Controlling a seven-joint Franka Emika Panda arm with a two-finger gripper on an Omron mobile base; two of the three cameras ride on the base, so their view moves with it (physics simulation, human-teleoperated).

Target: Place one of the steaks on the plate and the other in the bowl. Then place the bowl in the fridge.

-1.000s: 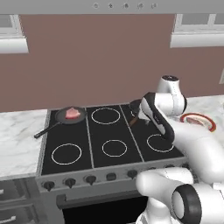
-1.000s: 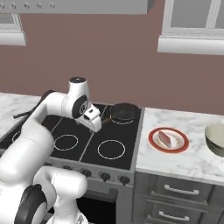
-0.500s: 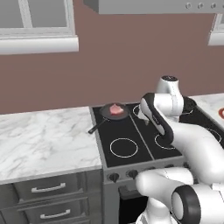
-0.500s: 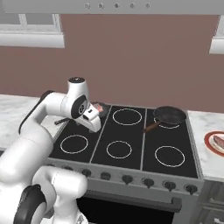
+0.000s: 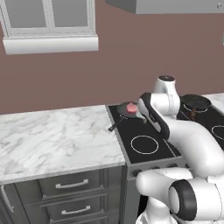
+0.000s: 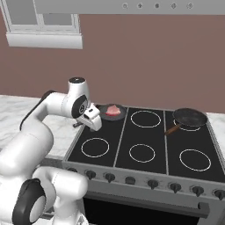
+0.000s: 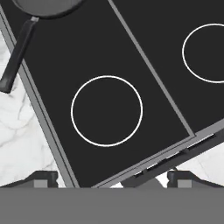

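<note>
- The steak (image 6: 113, 110) I'm after lies in the black pan (image 6: 112, 113) on the back-left burner of the stove (image 6: 145, 145); the left base view shows it as a pink lump (image 5: 131, 107) in that pan, whose handle (image 7: 16, 54) pokes out over the marble counter (image 5: 52, 135)
- I judge the meat light, soft and a bit slick, likely to sag, so I'd pinch it across its narrow middle from above, with the fingers clear of the pan's rim
- The gripper (image 6: 92, 118) hangs just beside the pan, over the front-left burner ring (image 7: 106, 110), pointing down
- Its fingers (image 7: 41, 178) are spread wide and hold nothing
- The arm is folded, elbow high, wrist bent downward
</note>
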